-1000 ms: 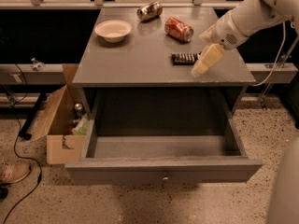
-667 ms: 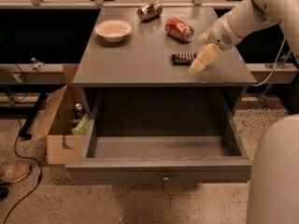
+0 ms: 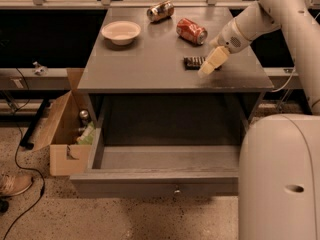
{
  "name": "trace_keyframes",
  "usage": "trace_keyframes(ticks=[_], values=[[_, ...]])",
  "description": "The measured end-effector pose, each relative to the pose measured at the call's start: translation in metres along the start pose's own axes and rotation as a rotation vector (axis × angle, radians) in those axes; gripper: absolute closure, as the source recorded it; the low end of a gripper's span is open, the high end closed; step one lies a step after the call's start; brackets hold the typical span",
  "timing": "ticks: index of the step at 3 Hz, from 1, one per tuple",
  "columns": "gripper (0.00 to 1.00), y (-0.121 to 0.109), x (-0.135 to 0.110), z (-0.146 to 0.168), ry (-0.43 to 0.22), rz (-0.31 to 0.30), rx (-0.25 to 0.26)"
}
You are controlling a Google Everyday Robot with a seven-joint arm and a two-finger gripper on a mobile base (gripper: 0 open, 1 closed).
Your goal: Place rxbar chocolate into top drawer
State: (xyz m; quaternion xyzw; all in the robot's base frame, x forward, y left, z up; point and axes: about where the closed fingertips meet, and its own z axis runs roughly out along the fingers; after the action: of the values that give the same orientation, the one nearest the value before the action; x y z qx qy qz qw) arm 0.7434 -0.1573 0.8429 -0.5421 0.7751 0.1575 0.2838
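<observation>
The rxbar chocolate point(image 3: 194, 62), a small dark flat bar, lies on the right part of the grey table top point(image 3: 150, 59). My gripper point(image 3: 210, 65) with pale fingers hangs over the bar's right end, partly covering it. The top drawer point(image 3: 160, 183) is pulled open below the table top, its inside bare, with a small knob on the front panel.
A white bowl point(image 3: 121, 32) sits at the back left of the table top. A brownish-gold can point(image 3: 160, 11) and a red soda can point(image 3: 191, 31) lie on their sides at the back. A brown cardboard box point(image 3: 65, 129) stands on the floor at left. The robot's body point(image 3: 280, 179) covers the drawer's right end.
The gripper has shifted slightly left, closer over the bar's right end. The robot's body has come further into view at the lower right. The bar has not moved.
</observation>
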Motion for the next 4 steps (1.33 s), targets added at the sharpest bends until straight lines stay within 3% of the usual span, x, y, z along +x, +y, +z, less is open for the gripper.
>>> trace_keyframes(ticks=[1,3,4], values=[[0.0,-0.007,0.005,0.011,0.011,0.016,-0.014],[0.58,-0.012,0.006,0.016,0.023,0.005,-0.021],[0.81,-0.012,0.002,0.007,0.004,-0.012,-0.014]])
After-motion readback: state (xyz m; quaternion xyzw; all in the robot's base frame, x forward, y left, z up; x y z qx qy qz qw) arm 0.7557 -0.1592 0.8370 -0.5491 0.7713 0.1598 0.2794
